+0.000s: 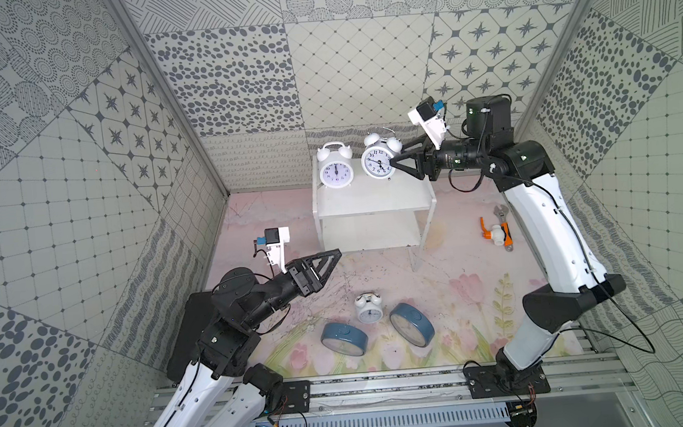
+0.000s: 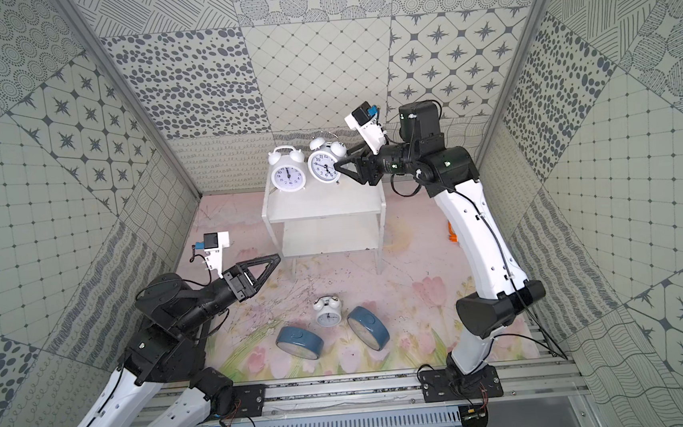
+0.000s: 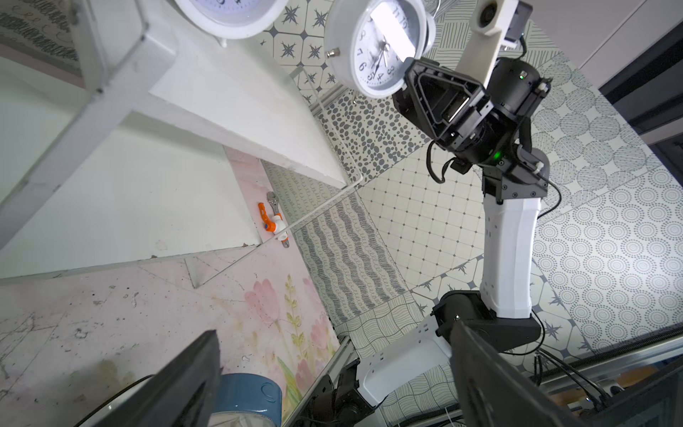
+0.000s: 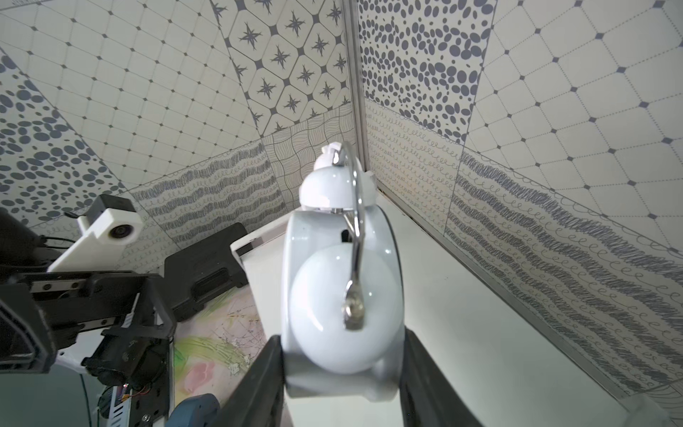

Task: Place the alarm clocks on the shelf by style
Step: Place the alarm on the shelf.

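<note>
The white shelf (image 1: pixel 372 206) (image 2: pixel 324 207) stands at the back of the mat. One white twin-bell alarm clock (image 1: pixel 335 169) (image 2: pixel 288 175) stands upright on the left of its top tier. A second white clock (image 1: pixel 378 159) (image 2: pixel 323 166) (image 3: pixel 373 48) (image 4: pixel 340 295) hangs tilted over the tier's right half, with my right gripper (image 1: pixel 394 162) (image 2: pixel 338 167) (image 4: pixel 342 355) shut on its case. A third white clock (image 1: pixel 369 309) (image 2: pixel 328 310) and two blue clocks (image 1: pixel 344 338) (image 1: pixel 412 323) lie on the mat in front. My left gripper (image 1: pixel 336 252) (image 2: pixel 276 257) (image 3: pixel 332 344) hovers open and empty left of the shelf's front.
An orange-and-white tool with a wrench (image 1: pixel 499 231) (image 3: pixel 273 222) lies on the mat to the right of the shelf, under the right arm. Patterned walls close in the back and both sides. A metal rail (image 1: pixel 386 386) carrying both arm bases runs along the front edge.
</note>
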You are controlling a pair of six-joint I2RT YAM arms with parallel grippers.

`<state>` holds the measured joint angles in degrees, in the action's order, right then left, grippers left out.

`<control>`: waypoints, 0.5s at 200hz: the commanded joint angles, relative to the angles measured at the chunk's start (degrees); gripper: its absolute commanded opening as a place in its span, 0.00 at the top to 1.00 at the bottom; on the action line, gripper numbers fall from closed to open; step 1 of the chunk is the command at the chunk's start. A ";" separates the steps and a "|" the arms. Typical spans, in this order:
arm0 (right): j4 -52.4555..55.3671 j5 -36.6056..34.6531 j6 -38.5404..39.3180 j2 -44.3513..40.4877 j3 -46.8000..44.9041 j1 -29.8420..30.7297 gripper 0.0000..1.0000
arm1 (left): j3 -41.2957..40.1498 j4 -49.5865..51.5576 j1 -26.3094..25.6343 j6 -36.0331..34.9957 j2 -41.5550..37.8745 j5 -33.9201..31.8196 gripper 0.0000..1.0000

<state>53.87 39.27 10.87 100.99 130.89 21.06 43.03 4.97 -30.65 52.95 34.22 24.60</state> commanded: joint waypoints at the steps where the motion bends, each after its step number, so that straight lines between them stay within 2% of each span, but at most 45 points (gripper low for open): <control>1: 1.88 -0.70 6.96 2.72 5.39 -0.29 0.64 | -1.43 5.46 0.16 -1.84 -1.18 -5.39 0.00; 43: 5.94 1.78 9.14 7.14 10.17 -2.54 0.63 | -2.75 5.44 0.16 -1.88 -0.85 -6.14 0.00; 100: 4.24 0.14 10.06 2.89 3.09 -3.12 0.60 | -3.74 2.34 0.16 -1.63 1.00 -5.03 0.01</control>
<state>61.41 38.94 19.55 108.42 136.92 18.28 39.64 9.63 -30.63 52.77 34.39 20.03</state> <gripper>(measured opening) 0.495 0.996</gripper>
